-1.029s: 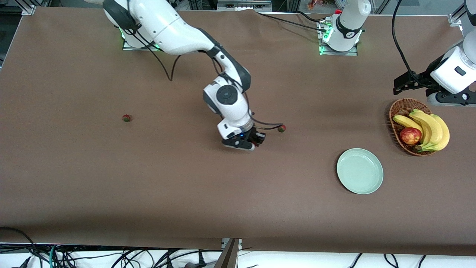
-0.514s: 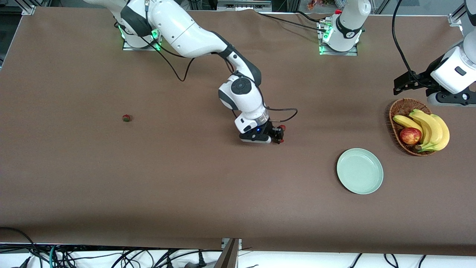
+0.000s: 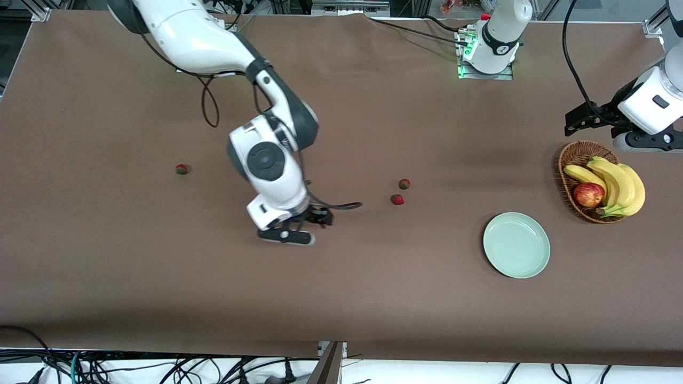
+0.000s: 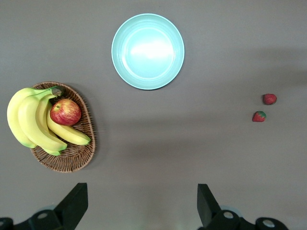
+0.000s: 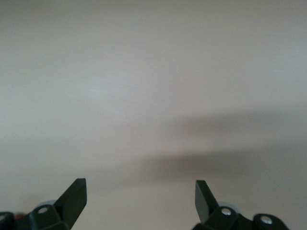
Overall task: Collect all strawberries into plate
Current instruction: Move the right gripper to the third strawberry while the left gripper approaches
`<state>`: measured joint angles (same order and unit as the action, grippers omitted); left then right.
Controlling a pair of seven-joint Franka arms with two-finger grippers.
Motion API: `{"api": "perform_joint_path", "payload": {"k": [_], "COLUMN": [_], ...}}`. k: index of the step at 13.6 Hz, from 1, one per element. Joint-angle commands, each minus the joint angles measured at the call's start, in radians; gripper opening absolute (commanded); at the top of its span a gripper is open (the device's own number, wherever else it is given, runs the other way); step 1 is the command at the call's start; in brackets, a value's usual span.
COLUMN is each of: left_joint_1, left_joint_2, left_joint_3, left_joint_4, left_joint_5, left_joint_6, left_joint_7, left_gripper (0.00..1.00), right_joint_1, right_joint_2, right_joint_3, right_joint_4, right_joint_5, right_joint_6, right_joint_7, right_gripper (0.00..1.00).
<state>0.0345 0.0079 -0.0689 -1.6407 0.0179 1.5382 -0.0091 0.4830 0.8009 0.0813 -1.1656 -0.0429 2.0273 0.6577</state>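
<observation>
While the round pale mint-green plate [image 3: 516, 245] is sitting bare toward the left arm's end of the table, all three tiny red strawberries with green caps are lying out on the brown table covering [image 3: 106, 266]. Two are resting just beside each other mid-table, one [image 3: 404, 184] slightly farther from the front camera than its neighbour [image 3: 397, 199]; the third [image 3: 181, 169] is lying alone, well apart, toward the right arm's end. The right gripper [image 3: 312, 221] is moving fast well above open table between the pair and the lone berry, fingers spread wide and carrying nothing. The left gripper [image 4: 139, 203] is waiting high near the brown wicker basket [image 3: 568, 160], likewise wide open and holding nothing. These berries look light, small and rounded, so they are probably prone to rolling; pinching across the red body, not the leafy cap, seems safest.
</observation>
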Motion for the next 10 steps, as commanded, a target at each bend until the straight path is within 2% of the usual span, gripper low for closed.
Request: {"api": "perform_joint_path", "payload": {"k": [1,3,7,8,10], "left_joint_1": [0.002,0.002,0.002,0.002,-0.013], "left_joint_2": [0.0,0.0,0.0,0.001,0.038], "left_joint_3": [0.001,0.001,0.001,0.001,-0.012], "left_joint_4": [0.01,0.01,0.01,0.009,0.007], "left_joint_5": [-0.026,-0.026,-0.026,-0.026,-0.015], "left_joint_6": [-0.013,-0.013,-0.013,-0.016,-0.065], "left_joint_7": [0.0,-0.002,-0.002,0.011,0.008], "left_gripper": [1.0,1.0,1.0,1.0,1.0], "right_joint_1": [-0.104,-0.174,-0.325,-0.363,-0.412], "right_joint_2": [-0.191,-0.267,-0.377,-0.396,-0.458], "right_joint_3": [0.021,0.018,0.014,0.012,0.012], "right_joint_4": [-0.306,-0.429,-0.636,-0.684,-0.849], "right_joint_5": [-0.014,-0.017,-0.041,-0.057,-0.064], "right_joint_6": [-0.012,-0.068,-0.061,-0.043,0.081], "right_joint_7": [-0.175,-0.327,-0.499,-0.545,-0.576], "right_gripper": [1.0,1.0,1.0,1.0,1.0]}}
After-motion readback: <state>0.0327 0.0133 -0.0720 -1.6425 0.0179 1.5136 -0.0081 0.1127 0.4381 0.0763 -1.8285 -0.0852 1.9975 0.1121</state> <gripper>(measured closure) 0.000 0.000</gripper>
